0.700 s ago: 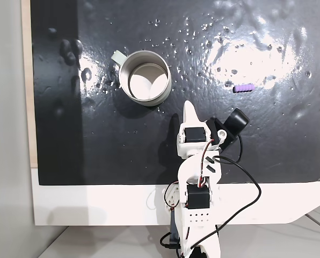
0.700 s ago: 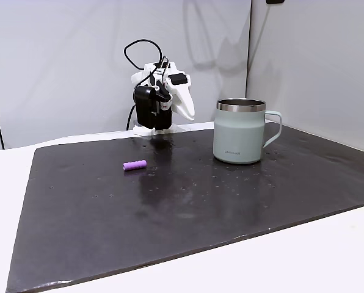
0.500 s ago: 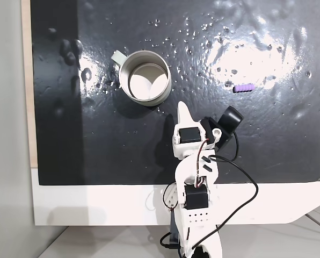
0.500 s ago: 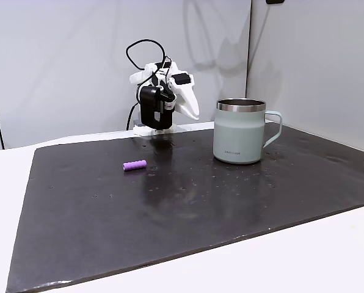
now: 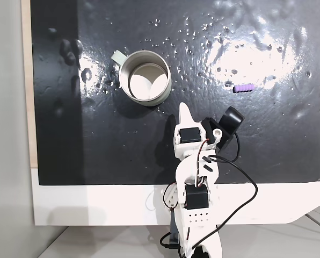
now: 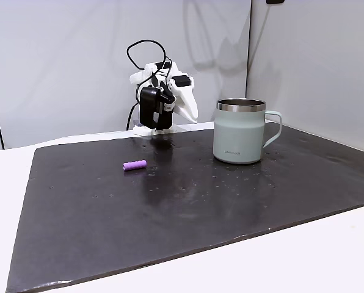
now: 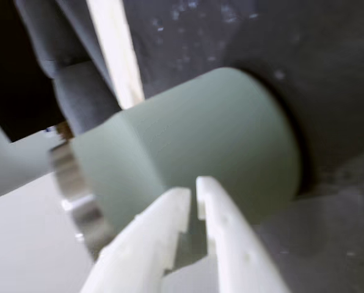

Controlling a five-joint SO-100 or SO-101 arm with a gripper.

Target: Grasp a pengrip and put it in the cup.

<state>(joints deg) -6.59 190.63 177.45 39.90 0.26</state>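
Lying on mat: pengrip (image 5: 242, 88) | wrist view: tool (image 7: 193, 194) nearly closed, cup (image 7: 188, 152)

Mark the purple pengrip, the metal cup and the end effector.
small purple ribbed pengrip (image 5: 242, 88): a fixed view, middle of its body.
pale green metal cup (image 6: 238, 137): a fixed view, side wall.
white two-finger end effector (image 7: 193, 191): wrist view, narrow gap between nearly closed fingertips.

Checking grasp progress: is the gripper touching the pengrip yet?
Apart. In a fixed view from above, the gripper sits beside the cup, with bare mat between it and the pengrip lying off to the right.
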